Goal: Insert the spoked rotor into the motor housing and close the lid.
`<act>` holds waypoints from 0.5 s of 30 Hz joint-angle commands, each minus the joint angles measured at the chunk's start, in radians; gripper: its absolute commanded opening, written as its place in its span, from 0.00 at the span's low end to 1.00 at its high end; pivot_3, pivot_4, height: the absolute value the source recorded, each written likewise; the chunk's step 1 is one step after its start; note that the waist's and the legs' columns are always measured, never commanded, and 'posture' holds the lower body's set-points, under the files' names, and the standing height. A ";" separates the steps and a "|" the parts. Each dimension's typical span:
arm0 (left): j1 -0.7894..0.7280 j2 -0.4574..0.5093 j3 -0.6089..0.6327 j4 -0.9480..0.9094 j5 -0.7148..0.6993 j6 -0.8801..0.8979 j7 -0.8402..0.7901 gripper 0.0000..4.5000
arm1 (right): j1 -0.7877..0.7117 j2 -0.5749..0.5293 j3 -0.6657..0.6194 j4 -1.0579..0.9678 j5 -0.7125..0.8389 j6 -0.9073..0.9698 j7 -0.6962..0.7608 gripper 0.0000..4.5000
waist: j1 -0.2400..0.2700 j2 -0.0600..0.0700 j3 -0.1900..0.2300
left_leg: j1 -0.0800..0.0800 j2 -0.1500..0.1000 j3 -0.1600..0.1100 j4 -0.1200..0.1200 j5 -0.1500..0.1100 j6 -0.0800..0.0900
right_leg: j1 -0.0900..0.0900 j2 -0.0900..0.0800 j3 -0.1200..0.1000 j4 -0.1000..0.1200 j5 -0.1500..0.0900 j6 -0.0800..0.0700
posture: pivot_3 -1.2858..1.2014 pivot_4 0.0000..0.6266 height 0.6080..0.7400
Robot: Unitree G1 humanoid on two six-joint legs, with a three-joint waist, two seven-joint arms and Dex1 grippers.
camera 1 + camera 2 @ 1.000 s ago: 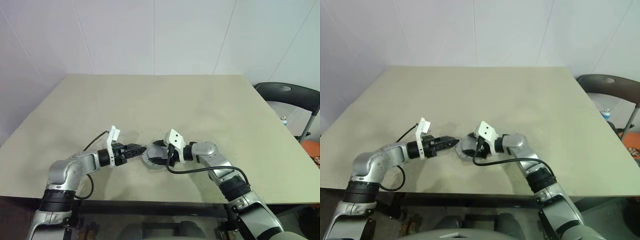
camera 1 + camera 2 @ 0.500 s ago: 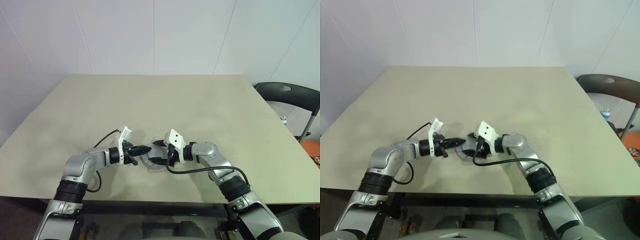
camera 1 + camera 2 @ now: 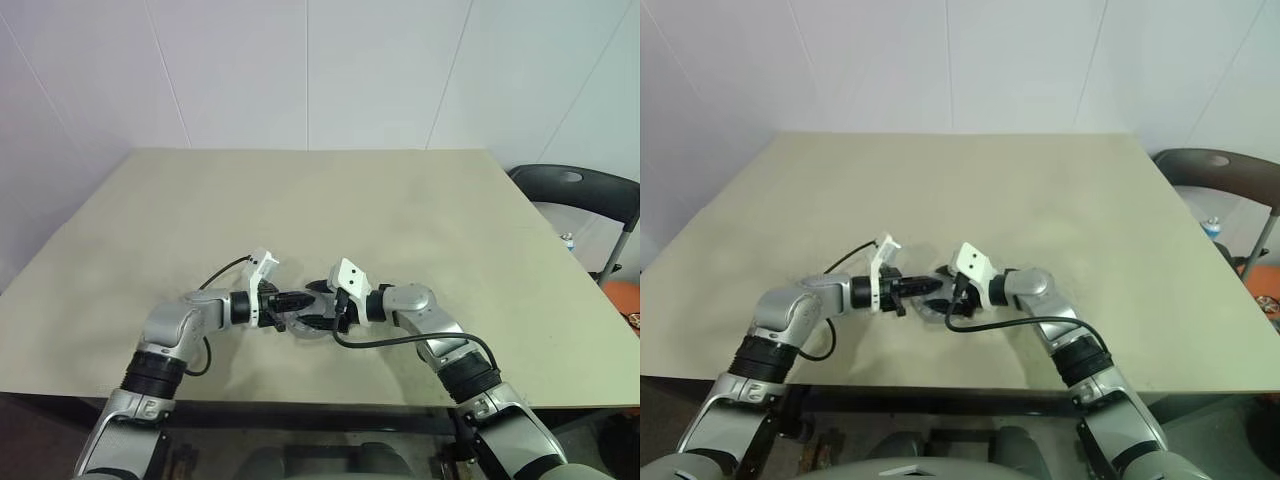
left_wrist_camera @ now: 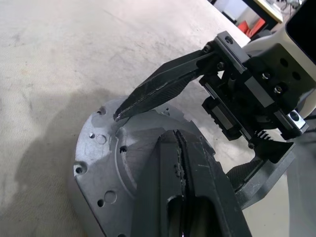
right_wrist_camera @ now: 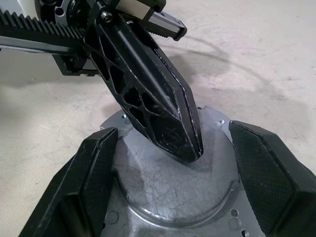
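White wall panels stand behind a beige bench (image 3: 400, 230), and at its right edge I see one dark chair (image 3: 585, 190). From my head cameras, two arms meet near the front middle of the bench. My left gripper (image 3: 300, 299) points toward the right one, and my right gripper (image 3: 312, 303) points back toward it, so their tips come together over one small grey round part at my right gripper; I take it for the lid (image 3: 303, 326), though most of it is hidden under the jaws from here.

Through the left wrist camera I count one lid (image 4: 106, 168), a grey metal disc with small holes round its rim and a raised round middle. It is at the right gripper, its face in view of this camera. My left jaws are pressed together into one black wedge with nothing between them, their tip over the raised middle. One finger (image 4: 163, 84) of the right gripper reaches to the lid's edge.

Through the right wrist camera the lid (image 5: 177, 197) sits between my right jaws, which stand wide, one finger (image 5: 84, 182) at each side of the disc. I cannot tell whether they touch its rim. The closed left gripper (image 5: 192, 148) comes down onto the lid's middle.
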 commanded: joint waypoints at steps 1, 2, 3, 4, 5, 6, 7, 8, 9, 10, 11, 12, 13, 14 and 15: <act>-0.016 0.013 0.009 0.007 0.013 -0.012 -0.014 0.01 | 0.046 -0.022 0.034 0.061 -0.045 0.056 -0.004 0.72 | 0.000 0.000 0.000 | 0.000 0.000 0.000 0.000 0.000 0.000 | 0.000 0.000 0.000 0.000 0.000 0.000 | 0.52 0.00 1.00; -0.016 0.013 0.011 0.006 0.014 -0.013 -0.014 0.01 | 0.046 -0.021 0.034 0.061 -0.043 0.059 -0.003 0.72 | 0.000 0.000 0.000 | 0.000 0.000 0.000 0.000 0.000 0.000 | 0.000 0.000 0.000 0.000 0.000 0.000 | 0.52 0.00 1.00; -0.015 0.014 0.012 0.006 0.014 -0.015 -0.014 0.01 | 0.045 -0.019 0.035 0.060 -0.043 0.062 -0.004 0.72 | 0.000 0.000 0.000 | 0.000 0.000 0.000 0.000 0.000 0.000 | 0.000 0.000 0.000 0.000 0.000 0.000 | 0.52 0.00 1.00; -0.014 0.015 0.014 0.004 0.014 -0.015 -0.014 0.01 | 0.043 -0.016 0.035 0.060 -0.042 0.065 -0.004 0.72 | 0.000 0.000 0.000 | 0.000 0.000 0.000 0.000 0.000 0.000 | 0.000 0.000 0.000 0.000 0.000 0.000 | 0.52 0.00 1.00; -0.013 0.015 0.015 0.001 0.013 -0.014 -0.014 0.01 | 0.041 -0.014 0.035 0.058 -0.041 0.069 -0.005 0.72 | 0.000 0.000 0.000 | 0.000 0.000 0.000 0.000 0.000 0.000 | 0.000 0.000 0.000 0.000 0.000 0.000 | 0.52 0.00 1.00; -0.012 0.015 0.017 -0.002 0.012 -0.014 -0.013 0.01 | 0.039 -0.013 0.035 0.057 -0.041 0.071 -0.005 0.72 | 0.000 0.000 0.000 | 0.000 0.000 0.000 0.000 0.000 0.000 | 0.000 0.000 0.000 0.000 0.000 0.000 | 0.52 0.00 1.00; -0.011 0.015 0.020 -0.004 0.010 -0.014 -0.011 0.01 | 0.037 -0.013 0.034 0.056 -0.039 0.074 -0.004 0.72 | 0.000 0.000 0.000 | 0.000 0.000 0.000 0.000 0.000 0.000 | 0.000 0.000 0.000 0.000 0.000 0.000 | 0.52 0.00 1.00; -0.011 0.014 0.021 -0.005 0.010 -0.014 -0.010 0.01 | 0.034 -0.013 0.032 0.056 -0.037 0.076 -0.003 0.72 | 0.000 0.000 0.000 | 0.000 0.000 0.000 0.000 0.000 0.000 | 0.000 0.000 0.000 0.000 0.000 0.000 | 0.52 0.00 1.00; -0.012 0.013 0.022 -0.005 0.010 -0.016 -0.008 0.01 | 0.030 -0.015 0.030 0.060 -0.041 0.071 -0.007 0.72 | 0.000 0.000 0.000 | 0.000 0.000 0.000 0.000 0.000 0.000 | 0.000 0.000 0.000 0.000 0.000 0.000 | 0.52 0.00 1.00; -0.012 0.012 0.023 -0.004 0.011 -0.017 -0.007 0.01 | 0.027 -0.016 0.028 0.064 -0.044 0.065 -0.011 0.72 | 0.000 0.000 0.000 | 0.000 0.000 0.000 0.000 0.000 0.000 | 0.000 0.000 0.000 0.000 0.000 0.000 | 0.52 0.00 1.00; -0.013 0.011 0.024 -0.001 0.011 -0.018 -0.007 0.01 | 0.025 -0.019 0.028 0.069 -0.045 0.053 -0.006 0.72 | 0.000 0.000 0.000 | 0.000 0.000 0.000 0.000 0.000 0.000 | 0.000 0.000 0.000 0.000 0.000 0.000 | 0.52 0.00 1.00; -0.015 0.011 0.024 0.001 0.012 -0.019 -0.007 0.01 | 0.024 -0.022 0.028 0.072 -0.048 0.036 -0.002 0.72 | -0.001 0.000 0.000 | 0.000 0.000 0.000 0.000 0.000 0.000 | 0.000 0.000 0.000 0.000 0.000 0.000 | 0.52 0.00 1.00; -0.016 0.011 0.024 0.004 0.013 -0.021 -0.006 0.00 | 0.023 -0.023 0.026 0.074 -0.051 0.021 -0.007 0.80 | 0.000 0.000 0.000 | 0.000 0.000 0.000 0.000 0.000 0.000 | 0.000 0.000 0.000 0.000 0.000 0.000 | 0.52 0.00 1.00; -0.017 0.011 0.026 0.006 0.013 -0.022 -0.006 0.00 | 0.020 -0.024 0.025 0.073 -0.048 0.041 -0.005 0.88 | 0.000 0.000 0.000 | 0.000 0.000 0.000 0.000 0.000 0.000 | 0.000 0.000 0.000 0.000 0.000 0.000 | 0.52 0.00 1.00; -0.017 0.011 0.026 0.007 0.014 -0.024 -0.007 0.00 | 0.022 -0.034 0.034 0.053 -0.033 0.075 0.029 0.93 | 0.000 0.001 0.000 | 0.000 0.000 0.000 0.000 0.000 0.000 | 0.000 0.000 0.000 0.000 0.000 0.000 | 0.52 0.00 1.00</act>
